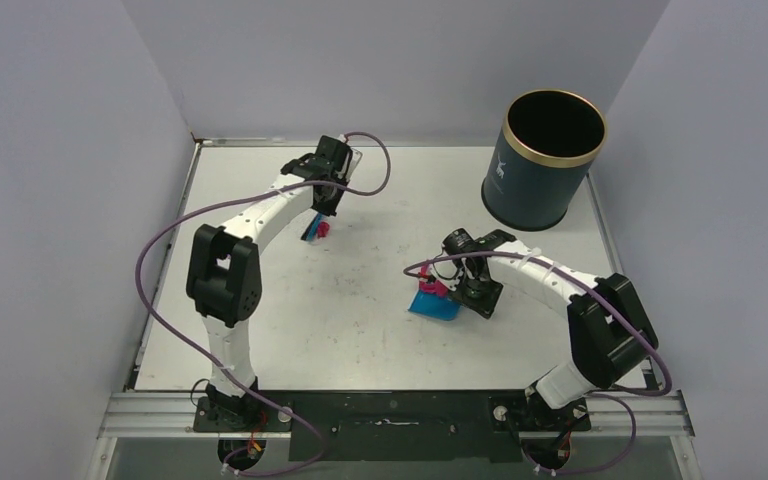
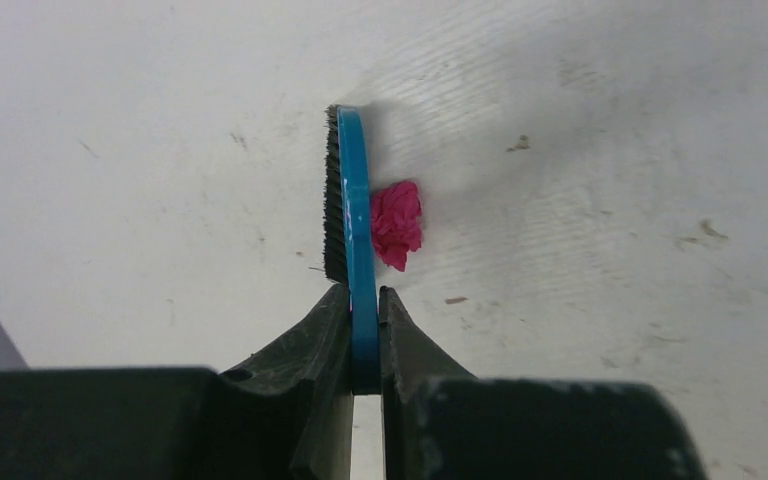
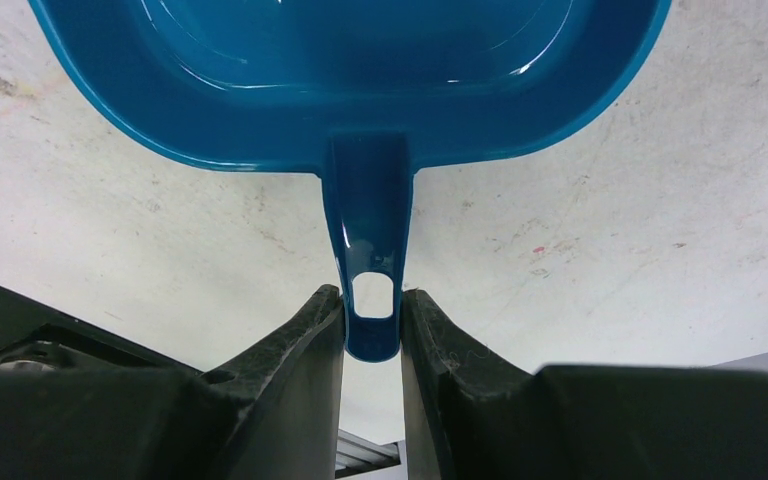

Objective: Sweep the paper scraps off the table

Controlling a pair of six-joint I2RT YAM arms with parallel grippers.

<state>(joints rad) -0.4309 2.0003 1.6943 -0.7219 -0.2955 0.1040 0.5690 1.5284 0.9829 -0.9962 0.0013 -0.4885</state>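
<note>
My left gripper (image 2: 363, 292) is shut on the small blue hand brush (image 2: 350, 215), seen edge-on with its black bristles to the left. A magenta-pink paper scrap (image 2: 397, 224) lies on the table (image 2: 610, 150) touching the brush's right side; it also shows in the top view (image 1: 323, 229), beside the brush (image 1: 312, 229) under the left gripper (image 1: 322, 205). My right gripper (image 3: 372, 300) is shut on the handle of the blue dustpan (image 3: 360, 70). In the top view the dustpan (image 1: 434, 304) rests mid-table with pink and red scraps (image 1: 432, 288) at its far edge by the right gripper (image 1: 463, 285).
A dark cylindrical bin (image 1: 545, 158) with a gold rim stands at the table's far right corner. Grey walls close in the table (image 1: 360, 330) on three sides. Purple cables loop off both arms.
</note>
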